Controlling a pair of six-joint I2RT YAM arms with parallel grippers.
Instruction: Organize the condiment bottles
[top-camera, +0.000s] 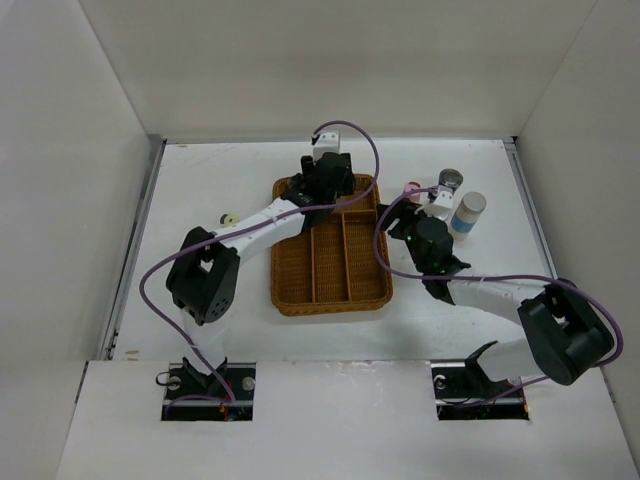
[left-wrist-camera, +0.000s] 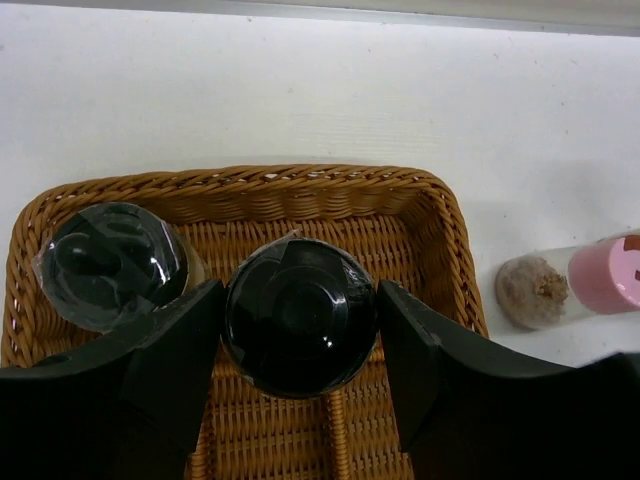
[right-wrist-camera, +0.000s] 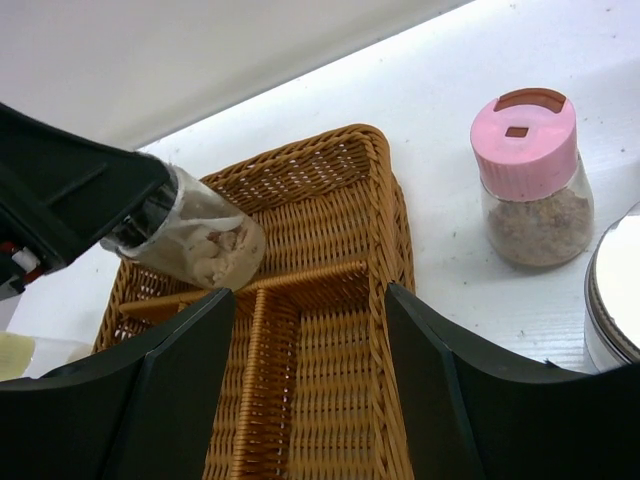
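Note:
My left gripper (left-wrist-camera: 300, 320) is shut on a dark-capped bottle (left-wrist-camera: 300, 315) over the far section of the wicker tray (left-wrist-camera: 330, 185). The right wrist view shows this bottle (right-wrist-camera: 195, 240) tilted in the left gripper's jaws. A second dark-capped bottle (left-wrist-camera: 110, 265) stands in the tray's far left corner. My right gripper (right-wrist-camera: 310, 340) is open and empty at the tray's right rim. A pink-capped bottle (right-wrist-camera: 530, 180) stands upright on the table right of the tray. In the top view a grey-capped bottle (top-camera: 450, 180) and a silver-capped, blue-banded bottle (top-camera: 467, 215) stand beside it.
A small cream, yellow-capped bottle (top-camera: 228, 220) sits on the table left of the tray, under the left arm. White walls enclose the table on the left, back and right. The tray's long compartments (top-camera: 330, 265) hold nothing.

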